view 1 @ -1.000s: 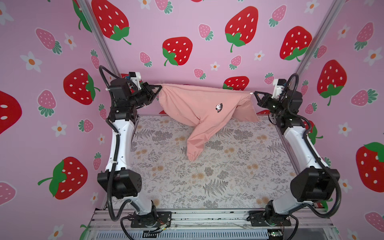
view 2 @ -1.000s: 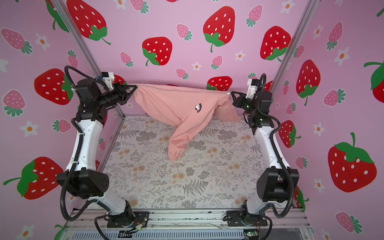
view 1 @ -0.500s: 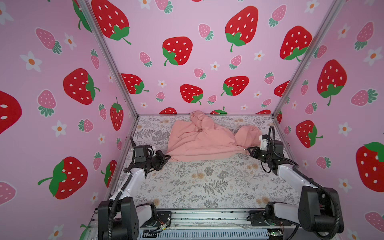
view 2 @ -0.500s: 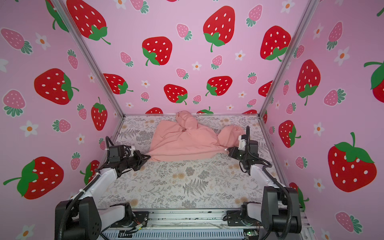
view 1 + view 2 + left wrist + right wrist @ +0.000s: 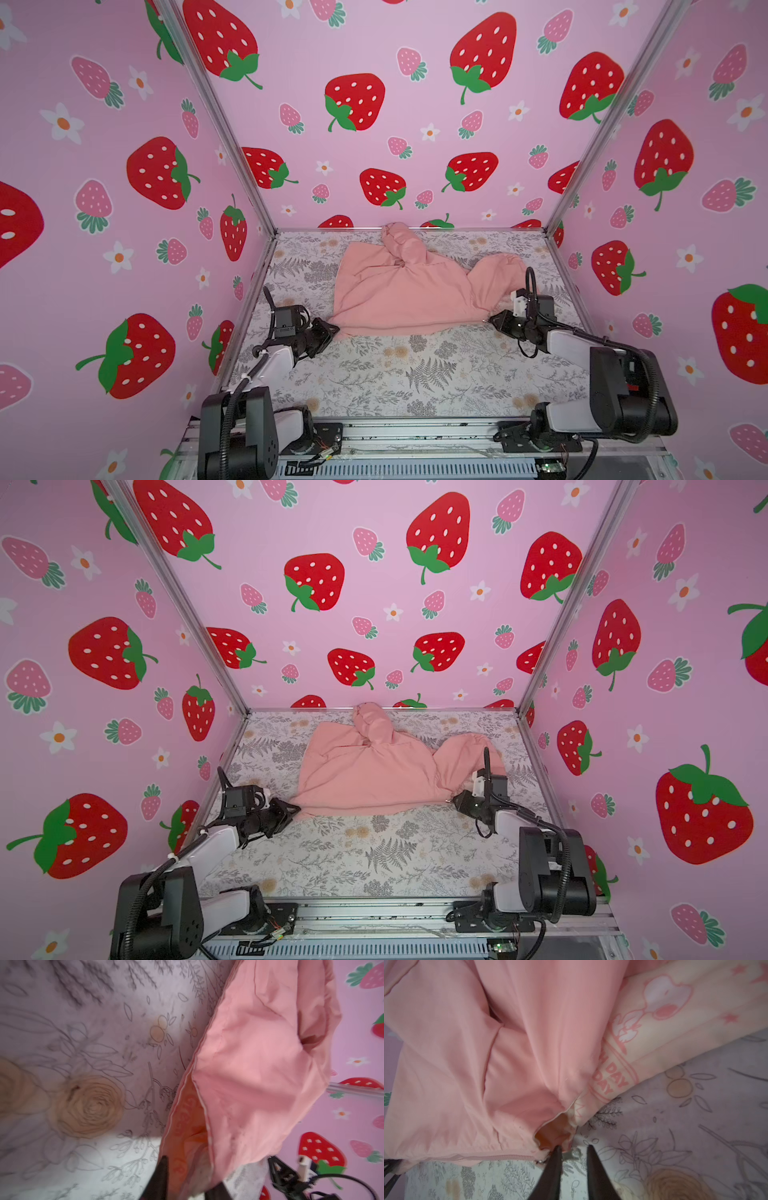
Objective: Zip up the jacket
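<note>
The left gripper [image 5: 332, 330] lies low on the table [image 5: 415, 374] at the near left corner of the jacket [image 5: 399, 291], jaws apart with that corner loose between them. The jacket lies crumpled toward the back wall, its near edge running straight across between the arms. The right gripper [image 5: 492, 320] sits at the near right corner, jaws apart with that corner loose between them. A small metal zipper piece [image 5: 566, 1155] lies just beyond its tips, so this arm looks nearer the zipper's end.
</note>
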`<move>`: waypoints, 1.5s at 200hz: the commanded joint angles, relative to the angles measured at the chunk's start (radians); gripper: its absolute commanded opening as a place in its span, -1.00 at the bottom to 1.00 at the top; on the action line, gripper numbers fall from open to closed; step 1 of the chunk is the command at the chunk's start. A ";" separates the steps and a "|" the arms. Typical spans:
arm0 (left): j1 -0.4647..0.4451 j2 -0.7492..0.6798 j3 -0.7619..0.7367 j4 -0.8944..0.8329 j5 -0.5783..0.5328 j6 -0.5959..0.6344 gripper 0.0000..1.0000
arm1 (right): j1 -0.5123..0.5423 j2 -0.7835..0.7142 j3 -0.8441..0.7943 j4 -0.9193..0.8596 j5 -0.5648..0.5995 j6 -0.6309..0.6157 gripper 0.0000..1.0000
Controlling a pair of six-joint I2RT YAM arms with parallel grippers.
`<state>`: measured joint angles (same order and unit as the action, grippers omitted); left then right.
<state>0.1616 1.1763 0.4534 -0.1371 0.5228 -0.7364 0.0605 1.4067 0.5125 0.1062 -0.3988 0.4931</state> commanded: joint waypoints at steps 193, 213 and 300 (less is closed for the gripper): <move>-0.018 -0.133 -0.112 0.604 -0.743 0.423 0.98 | 0.000 -0.391 -0.327 0.759 0.882 -0.232 0.99; -0.073 0.023 -0.093 0.677 -0.789 0.479 0.98 | 0.048 -0.260 -0.380 0.908 0.936 -0.276 0.99; -0.197 0.358 -0.089 1.065 -0.819 0.652 0.98 | 0.133 0.155 -0.376 1.393 0.786 -0.483 0.99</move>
<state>-0.0303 1.5387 0.3031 0.8795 -0.2630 -0.1310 0.1768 1.5787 0.1074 1.4094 0.4072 0.0704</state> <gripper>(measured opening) 0.990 0.994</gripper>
